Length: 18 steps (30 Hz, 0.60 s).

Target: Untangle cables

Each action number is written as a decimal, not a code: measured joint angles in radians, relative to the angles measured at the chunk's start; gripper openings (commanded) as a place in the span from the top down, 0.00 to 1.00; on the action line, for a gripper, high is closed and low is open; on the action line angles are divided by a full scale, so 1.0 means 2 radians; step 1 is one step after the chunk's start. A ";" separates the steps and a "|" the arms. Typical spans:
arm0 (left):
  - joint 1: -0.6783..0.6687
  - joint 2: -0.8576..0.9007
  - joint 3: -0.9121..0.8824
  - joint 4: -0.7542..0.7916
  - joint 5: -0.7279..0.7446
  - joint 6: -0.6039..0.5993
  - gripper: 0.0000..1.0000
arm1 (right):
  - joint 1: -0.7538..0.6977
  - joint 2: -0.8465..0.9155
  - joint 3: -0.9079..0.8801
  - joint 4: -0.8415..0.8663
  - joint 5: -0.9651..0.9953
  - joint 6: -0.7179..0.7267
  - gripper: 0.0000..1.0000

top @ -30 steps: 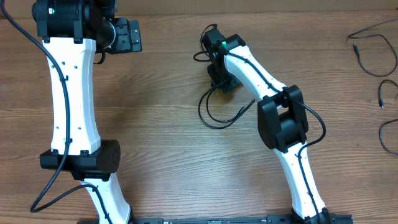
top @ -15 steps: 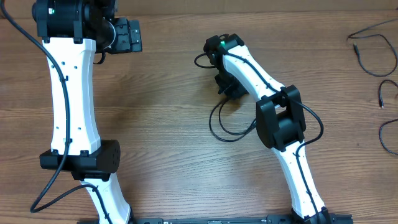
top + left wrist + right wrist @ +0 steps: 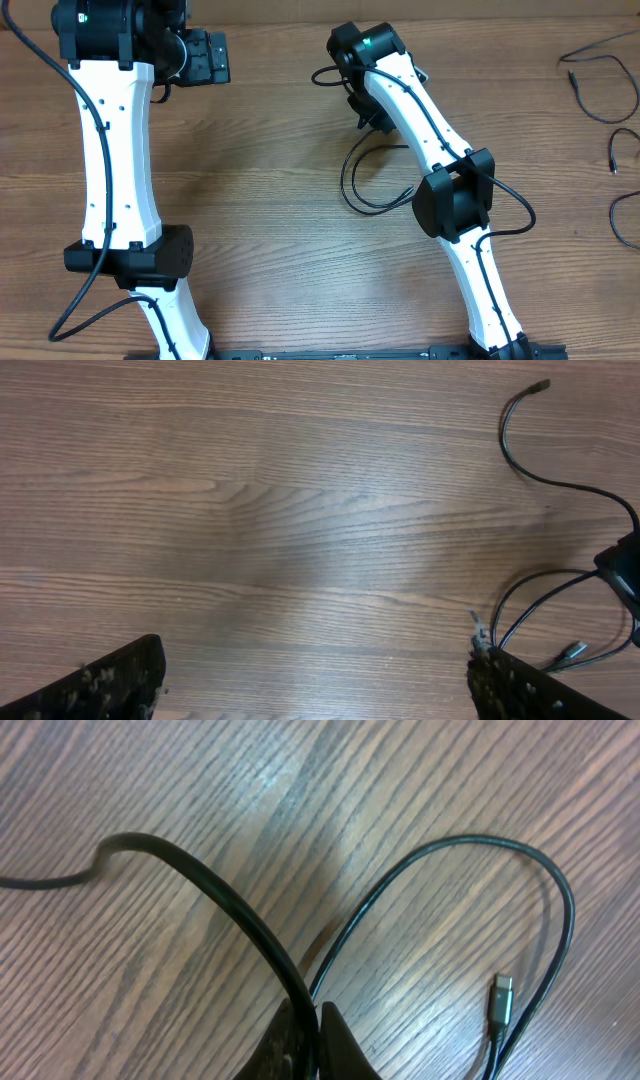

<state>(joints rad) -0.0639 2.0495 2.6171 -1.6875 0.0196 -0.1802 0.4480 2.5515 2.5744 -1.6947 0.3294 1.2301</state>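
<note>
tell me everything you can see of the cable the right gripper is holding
The cable is thin, black and flexible, with a smooth, slightly glossy round sheath that looks like plastic or rubber. The right gripper is shut on it, and strands leave the pinch on both sides. One strand curves into an open loop that appears to rest on the wooden table beside the right arm. A small metallic plug tip ends it. No knot shows.

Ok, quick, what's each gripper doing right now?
Left gripper: open, holding nothing.
Right gripper: shut on a black cable.
</note>
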 measured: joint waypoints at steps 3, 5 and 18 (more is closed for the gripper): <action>0.000 0.000 0.000 0.000 0.006 0.000 0.04 | -0.008 -0.001 0.000 0.000 0.000 -0.012 0.96; 0.000 0.000 0.000 0.000 0.008 0.000 0.04 | -0.013 -0.001 -0.001 0.000 -0.001 -0.016 0.96; 0.000 0.000 0.000 0.000 0.020 0.000 0.04 | -0.017 -0.002 -0.038 0.001 -0.099 0.046 0.21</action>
<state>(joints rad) -0.0639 2.0495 2.6171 -1.6875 0.0601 -0.1802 0.4149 2.5465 2.4981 -1.6932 0.1310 1.3220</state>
